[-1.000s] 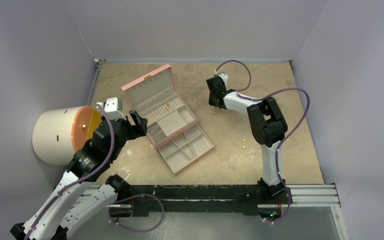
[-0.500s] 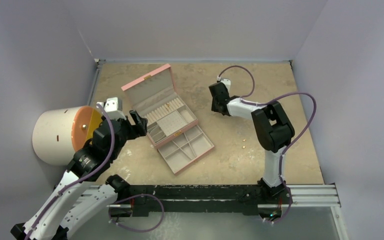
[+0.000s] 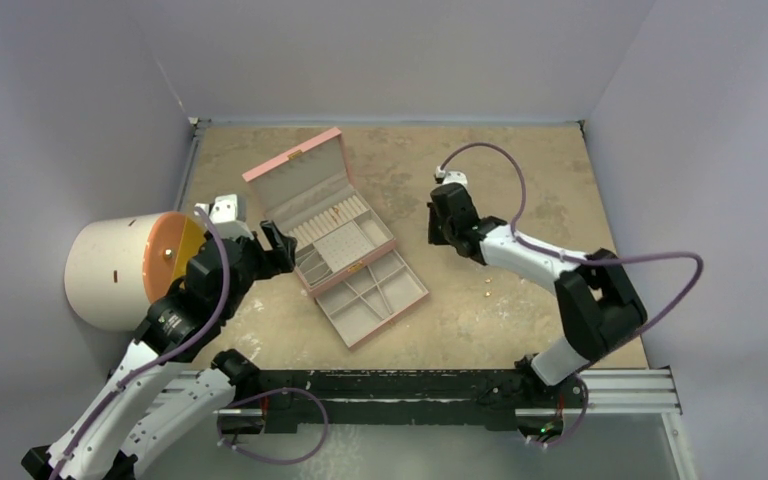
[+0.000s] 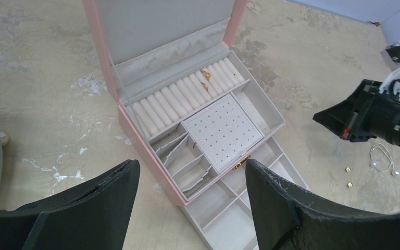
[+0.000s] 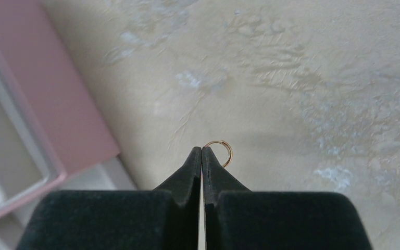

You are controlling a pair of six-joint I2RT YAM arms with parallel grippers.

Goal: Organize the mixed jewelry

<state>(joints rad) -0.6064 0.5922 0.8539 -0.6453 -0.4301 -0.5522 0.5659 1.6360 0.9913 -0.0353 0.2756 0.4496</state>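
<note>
A thin gold ring [image 5: 220, 152] sticks out sideways from the tips of my right gripper [image 5: 202, 151], which is shut on it just above the table. From above, that right gripper [image 3: 442, 232] hangs to the right of the open pink jewelry box [image 3: 295, 160]. My left gripper [image 4: 191, 166] is open and empty, hovering by the box's left corner [image 4: 141, 151]. Two gold rings [image 4: 205, 78] sit in the box's ring rolls. A thin silver hoop [image 4: 383, 158] and small gold pieces [image 4: 349, 177] lie on the table to the right.
A white cylinder with an orange face [image 3: 110, 270] lies at the left wall. The box's lower drawer [image 3: 412, 296] is pulled out toward the near right. Grey walls enclose the table, and a black rail [image 3: 410, 385] runs along its near edge.
My right gripper has closed on the ring and moved toward the near side while its arm's elbow swung out to the right. The left arm has not moved.
</note>
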